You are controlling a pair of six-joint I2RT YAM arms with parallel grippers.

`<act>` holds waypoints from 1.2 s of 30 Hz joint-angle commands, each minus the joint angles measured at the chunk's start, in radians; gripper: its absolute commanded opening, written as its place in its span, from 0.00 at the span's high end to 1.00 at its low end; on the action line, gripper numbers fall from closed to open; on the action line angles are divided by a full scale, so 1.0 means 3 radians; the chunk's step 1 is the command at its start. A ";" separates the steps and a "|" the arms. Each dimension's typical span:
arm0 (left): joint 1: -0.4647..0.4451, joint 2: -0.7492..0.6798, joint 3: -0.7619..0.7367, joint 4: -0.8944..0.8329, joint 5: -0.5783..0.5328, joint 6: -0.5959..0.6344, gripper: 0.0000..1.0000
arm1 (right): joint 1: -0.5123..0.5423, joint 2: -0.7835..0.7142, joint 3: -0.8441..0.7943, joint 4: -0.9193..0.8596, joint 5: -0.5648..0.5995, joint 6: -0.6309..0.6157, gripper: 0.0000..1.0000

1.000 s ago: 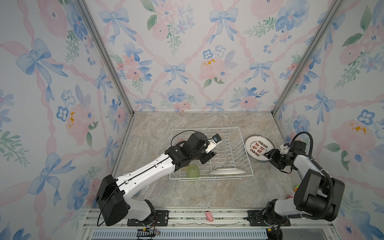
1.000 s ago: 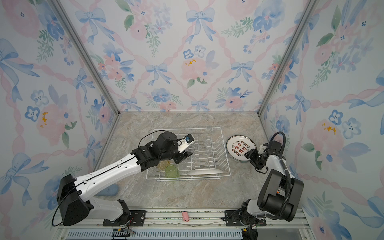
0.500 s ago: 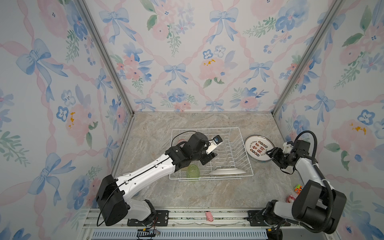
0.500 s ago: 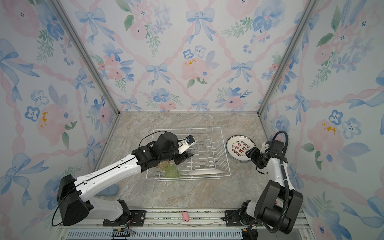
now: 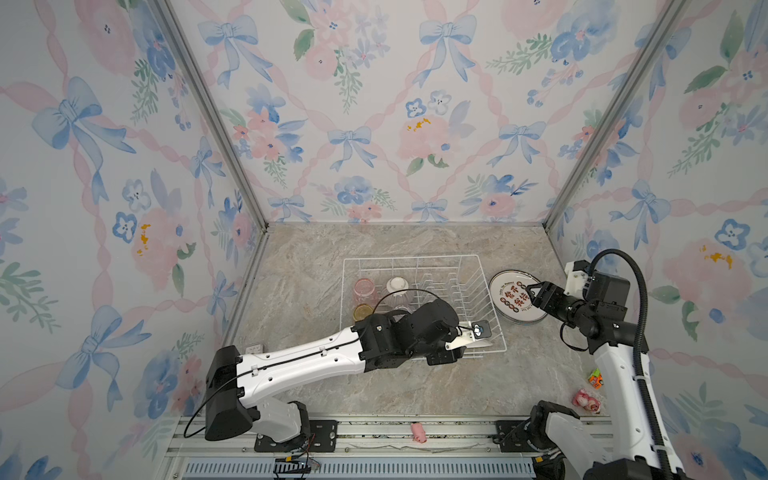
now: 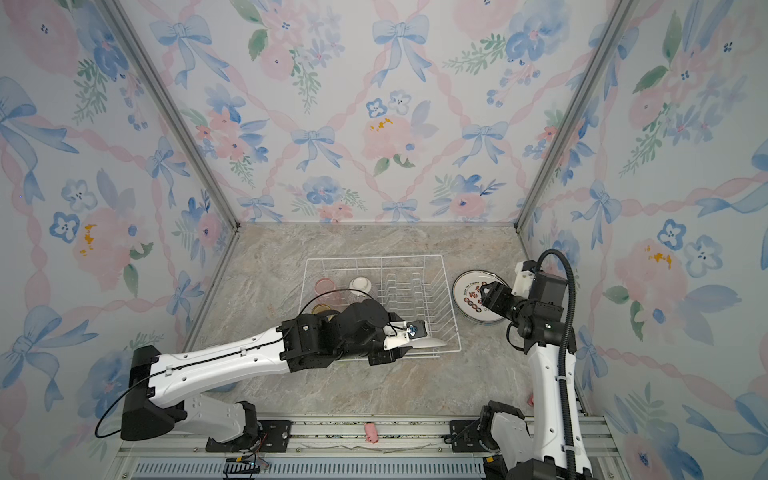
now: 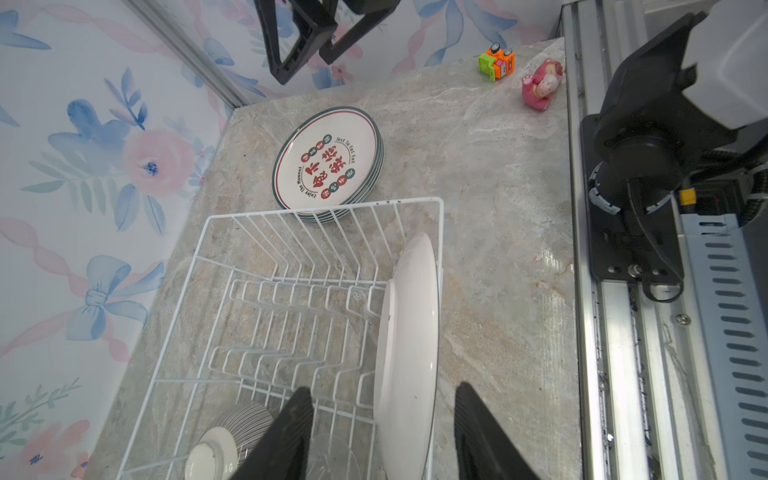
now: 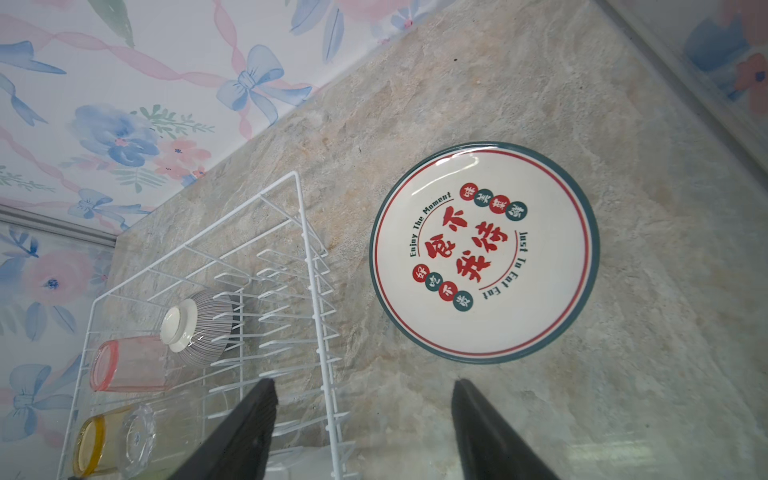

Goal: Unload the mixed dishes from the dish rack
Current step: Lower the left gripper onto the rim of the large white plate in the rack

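The rack (image 5: pixel 411 258) sits in the middle of the counter (image 5: pixel 316 266) in both top views. One white plate (image 7: pixel 409 332) stands on its edge along the rack's near side, low in the frame. The left tool (image 7: pixel 383 388) hangs over that plate with its fingers apart, one on each side. There is a gap on both sides, so it does not hold the plate. At the left end of the rack a striped bowl (image 8: pixel 199 328) lies upside down, and a pink cup (image 8: pixel 129 365) is just beside it. A yellow cup (image 8: pixel 89 440) and a clear cup (image 8: pixel 137 436) sit side by side, nearer the front. A stack (image 5: pixel 515 301) of dark-rimmed plates lies flat on the counter, just to the right of the rack. The right tool (image 8: pixel 362 384) is wide open and holds nothing. In both top views it hangs over the right part of the stack. A pink toy (image 5: pixel 586 401) lies on the counter at the lower right.
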State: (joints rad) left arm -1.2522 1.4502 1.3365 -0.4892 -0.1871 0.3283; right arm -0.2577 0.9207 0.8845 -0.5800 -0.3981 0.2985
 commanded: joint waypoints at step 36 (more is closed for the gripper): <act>0.0278 0.1058 0.0883 -0.0639 -0.0450 0.0398 0.64 | 0.0129 -0.0201 -0.0156 -0.0017 0.0037 0.0011 0.28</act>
State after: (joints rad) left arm -1.1851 1.7451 1.5742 -0.6731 -0.3122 0.4274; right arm -0.2272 0.8635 0.8539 -0.5903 -0.3878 0.2989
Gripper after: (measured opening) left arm 0.362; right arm 0.719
